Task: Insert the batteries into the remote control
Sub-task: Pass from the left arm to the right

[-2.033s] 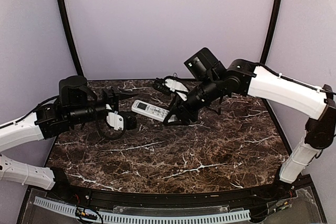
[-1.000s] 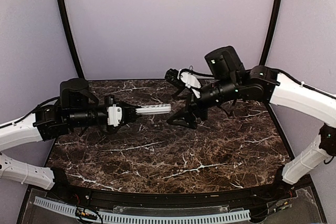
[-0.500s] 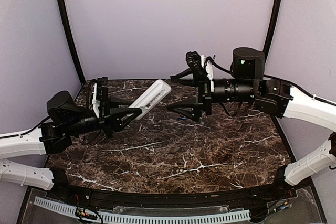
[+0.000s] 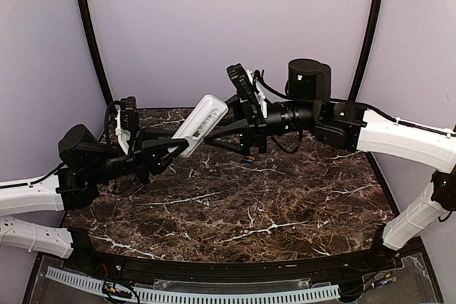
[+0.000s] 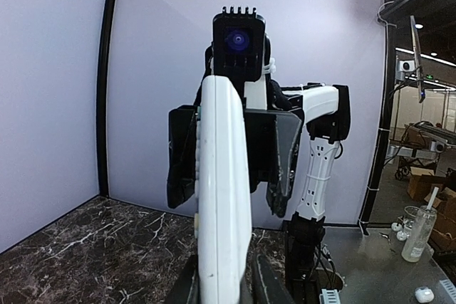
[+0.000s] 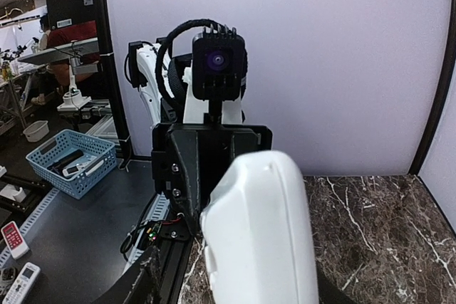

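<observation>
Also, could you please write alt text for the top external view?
The left tool holds a white remote control tilted up above a dark marble table. The right tool reaches in at the remote's raised end; whether it grips it is unclear.

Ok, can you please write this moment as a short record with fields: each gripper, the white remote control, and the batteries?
left gripper: shut on the lower end of the small white rectangular remote control
remote position: in the air above the dark marble table, tilted up towards the right arm
right gripper: jaws stand around the remote's upper end; contact cannot be told
batteries: a small blue cylinder lies on the table under the right gripper; the other is not seen
</observation>
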